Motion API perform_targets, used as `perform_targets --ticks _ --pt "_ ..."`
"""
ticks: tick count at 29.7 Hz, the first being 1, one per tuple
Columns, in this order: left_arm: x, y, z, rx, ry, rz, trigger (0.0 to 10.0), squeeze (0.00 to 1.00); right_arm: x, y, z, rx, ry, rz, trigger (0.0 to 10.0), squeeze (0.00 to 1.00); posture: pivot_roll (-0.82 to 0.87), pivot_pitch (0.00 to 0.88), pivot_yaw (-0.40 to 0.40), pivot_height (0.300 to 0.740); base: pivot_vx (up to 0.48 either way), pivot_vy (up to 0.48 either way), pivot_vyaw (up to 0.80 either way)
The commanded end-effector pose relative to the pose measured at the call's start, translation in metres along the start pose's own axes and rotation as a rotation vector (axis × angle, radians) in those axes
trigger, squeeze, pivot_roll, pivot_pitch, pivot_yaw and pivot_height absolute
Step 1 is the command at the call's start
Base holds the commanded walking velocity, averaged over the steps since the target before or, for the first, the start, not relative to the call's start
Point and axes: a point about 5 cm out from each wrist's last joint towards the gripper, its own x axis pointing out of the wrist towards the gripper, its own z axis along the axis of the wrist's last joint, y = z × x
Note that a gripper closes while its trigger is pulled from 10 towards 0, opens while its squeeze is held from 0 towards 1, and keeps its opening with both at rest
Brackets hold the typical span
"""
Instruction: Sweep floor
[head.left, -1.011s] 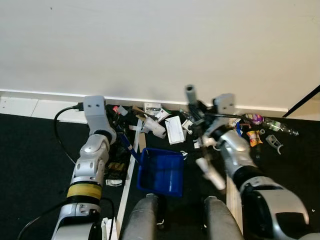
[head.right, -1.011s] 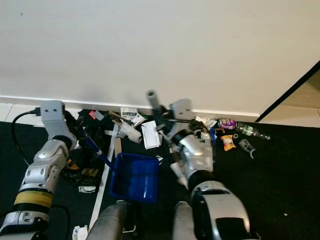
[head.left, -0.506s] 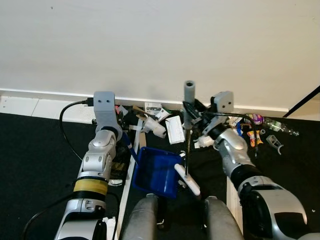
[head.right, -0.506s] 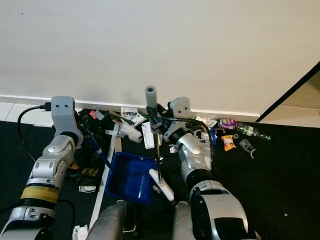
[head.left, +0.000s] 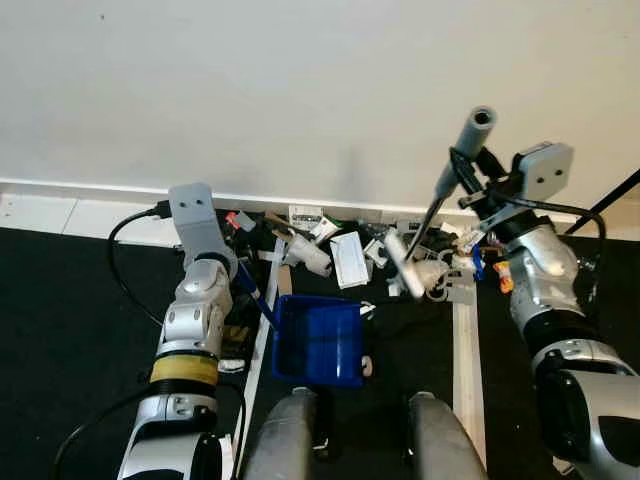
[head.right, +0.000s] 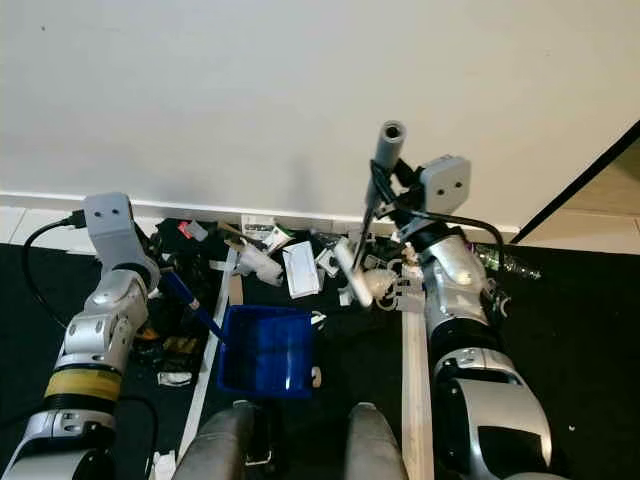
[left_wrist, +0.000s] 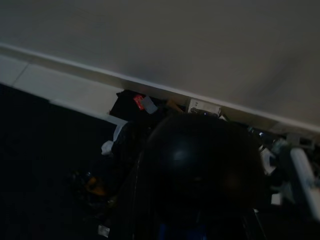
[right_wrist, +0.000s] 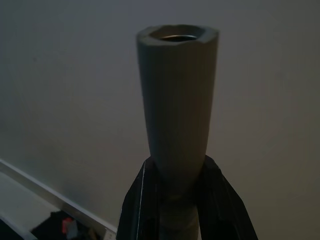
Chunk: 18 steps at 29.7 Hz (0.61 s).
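Note:
A blue dustpan (head.left: 322, 340) lies flat on the black floor just ahead of my legs. Its blue handle (head.left: 256, 292) runs up to my left gripper (head.left: 240, 272), which is shut on it. My right gripper (head.left: 468, 182) is raised near the wall, shut on the grey handle (right_wrist: 177, 110) of a brush. The brush's thin shaft slants down to the left, to its white head (head.left: 404, 264) among the litter (head.left: 345, 255) at the baseboard. In the right wrist view the black fingers (right_wrist: 137, 200) clamp the handle's base.
Papers, wrappers and small packets are heaped along the white baseboard (head.left: 90, 190). White floor strips (head.left: 463, 370) run towards me on either side of the dustpan. A small white scrap (head.left: 367, 367) lies by the pan's right corner. My legs (head.left: 290, 440) stand at the near edge.
My right arm has swung the brush from beside the dustpan up and to the right, so its head now sits in the litter by the wall. The dustpan has barely shifted.

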Motion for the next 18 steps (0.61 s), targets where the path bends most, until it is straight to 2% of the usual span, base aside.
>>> perform_targets --ticks 1,6,10,12,13,15,17,18 --pt "0.002 0.014 -0.013 -0.002 0.059 0.093 10.0 0.00 -0.013 -0.008 -0.012 0.001 0.069 -0.034 10.0 0.00 0.03 0.246 0.073 0.740 0.000 0.000 0.00" --pt "0.006 0.011 -0.009 0.042 0.044 0.080 10.0 0.00 -0.025 -0.012 -0.028 0.021 0.159 -0.047 10.0 0.00 0.03 0.250 0.074 0.740 0.000 0.000 0.00" --pt "0.003 -0.006 -0.021 0.102 0.101 -0.007 10.0 0.00 -0.035 -0.012 -0.036 0.021 0.206 -0.031 10.0 0.00 0.04 0.253 0.081 0.740 0.000 0.000 0.00" --pt "0.000 -0.017 -0.025 0.122 0.110 -0.068 10.0 0.00 -0.035 -0.020 -0.030 0.017 0.179 -0.051 10.0 0.00 0.04 0.254 0.081 0.740 0.000 0.000 0.00" --pt "0.000 -0.017 -0.025 0.122 0.110 -0.068 10.0 0.00 -0.035 -0.020 -0.030 0.017 0.179 -0.051 10.0 0.00 0.04 0.254 0.081 0.740 0.000 0.000 0.00" --pt "-0.004 -0.028 -0.029 0.150 0.111 -0.120 10.0 0.00 -0.033 -0.032 -0.013 -0.022 0.128 -0.068 10.0 0.00 0.03 0.257 0.085 0.740 0.000 0.000 0.00" --pt "-0.005 -0.031 -0.031 0.155 0.112 -0.129 10.0 0.00 -0.032 -0.036 -0.008 -0.039 0.115 -0.067 10.0 0.00 0.03 0.258 0.085 0.740 0.000 0.000 0.00" --pt "-0.006 -0.033 -0.032 0.160 0.113 -0.139 10.0 0.00 -0.031 -0.044 0.003 -0.074 0.104 -0.066 10.0 0.00 0.02 0.260 0.084 0.740 0.000 0.000 0.00"
